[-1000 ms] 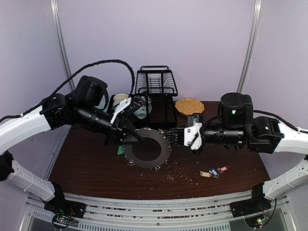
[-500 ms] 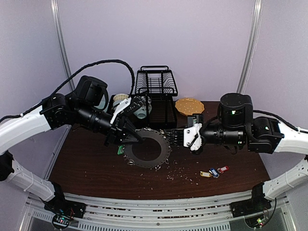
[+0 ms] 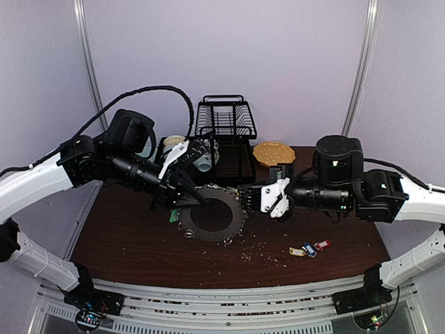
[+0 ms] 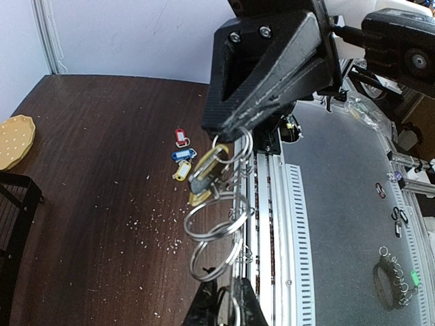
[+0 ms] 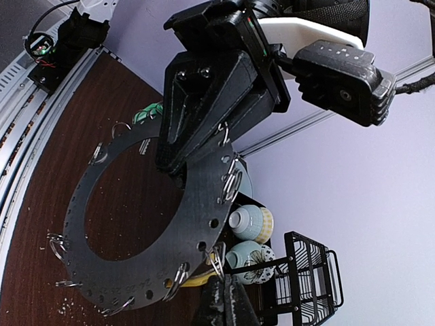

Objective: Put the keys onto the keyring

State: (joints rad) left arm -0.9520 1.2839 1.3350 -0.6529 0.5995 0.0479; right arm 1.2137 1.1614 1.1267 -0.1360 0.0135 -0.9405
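Note:
The keyring (image 3: 212,236), a flat dark disc with split rings round its rim, is held up off the table between both arms. My left gripper (image 3: 192,200) is shut on its left rim, and that grip shows clearly in the right wrist view (image 5: 204,204). My right gripper (image 5: 228,299) is shut on a split ring (image 5: 231,255) at the disc's right edge. A yellow-tagged key (image 4: 204,175) hangs right there. Yellow (image 3: 297,252), blue (image 3: 309,250) and red (image 3: 322,245) tagged keys lie on the table at the right. A green tag (image 3: 173,216) peeks out under the disc's left side.
A black wire dish rack (image 3: 226,132) stands at the back with cups (image 5: 251,224) beside it. An orange scalloped plate (image 3: 272,152) lies at the back right. Crumbs (image 3: 261,247) are scattered over the brown table. A metal rail (image 3: 229,296) runs along the near edge.
My right arm has edged a little to the left, toward the disc. The left arm and the disc have stayed put.

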